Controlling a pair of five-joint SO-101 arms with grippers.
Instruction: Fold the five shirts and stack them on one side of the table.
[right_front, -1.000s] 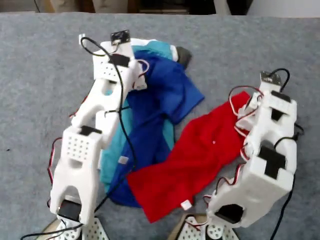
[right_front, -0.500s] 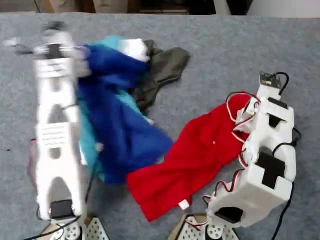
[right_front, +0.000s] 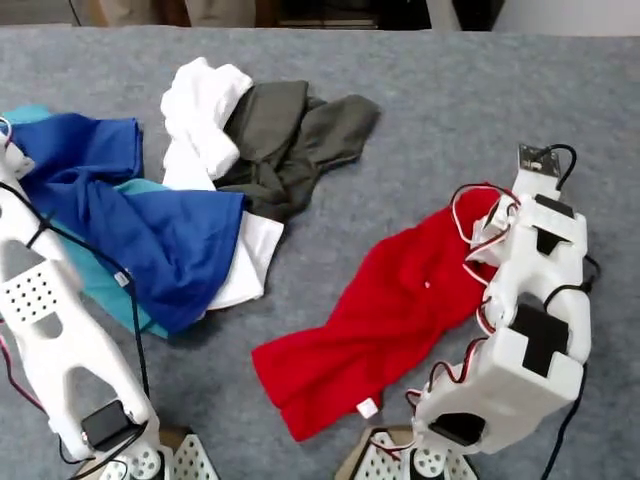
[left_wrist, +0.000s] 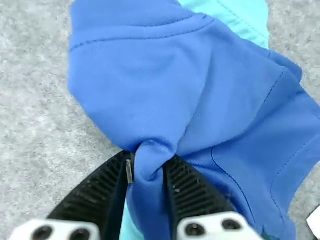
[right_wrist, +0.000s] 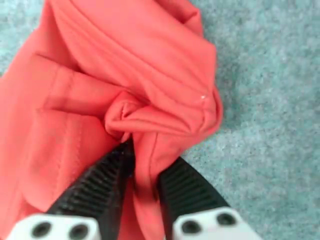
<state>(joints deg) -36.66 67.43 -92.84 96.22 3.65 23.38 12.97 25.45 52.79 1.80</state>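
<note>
Left arm (right_front: 50, 330) swung toward left edge of table (right_front: 450, 100), dragging blue shirt (right_front: 150, 230) off pile; white shirt (right_front: 205, 115), grey shirt (right_front: 295, 135) uncovered.
High view: red shirt (right_front: 390, 310) crumpled at right arm (right_front: 530, 330), teal shirt (right_front: 105, 290) under blue; nothing folded, no stack.
Left wrist: left gripper (left_wrist: 148, 162) clenched on blue shirt.
Right wrist: right gripper (right_wrist: 142, 155) pinching red shirt.
Teal mostly hidden.
</note>
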